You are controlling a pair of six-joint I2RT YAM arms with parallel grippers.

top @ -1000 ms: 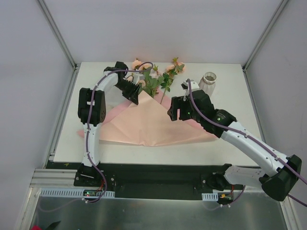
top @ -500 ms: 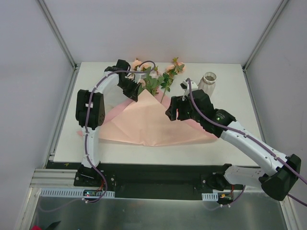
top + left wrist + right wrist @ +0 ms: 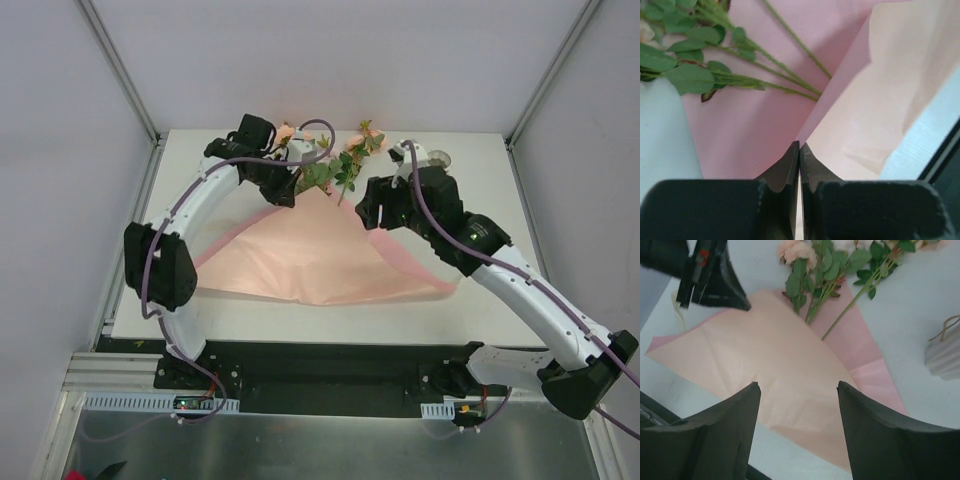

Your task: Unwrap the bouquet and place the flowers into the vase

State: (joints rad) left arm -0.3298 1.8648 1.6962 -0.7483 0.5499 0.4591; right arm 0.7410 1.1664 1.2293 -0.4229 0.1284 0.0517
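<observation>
- Left end effector (image 3: 799, 145) is clamping a fold of the creased pale pink paper sheet (image 3: 840, 110); right end effector (image 3: 798, 386) is hovering spread apart, empty.
- Peach green-stemmed roses (image 3: 825, 270) are lying just beyond both; ribbed off-white vase (image 3: 944, 357) is sitting right of the right one.
- Risk imo: tugging the sheet could end up dragging the stems resting on it.
- Versus a second ago: left's closed now, right's risen.

The left gripper (image 3: 799, 146) reaches far forward, its jaws pressed tight together. The right gripper (image 3: 798, 386) hovers beside it — jaws wide apart.
</observation>
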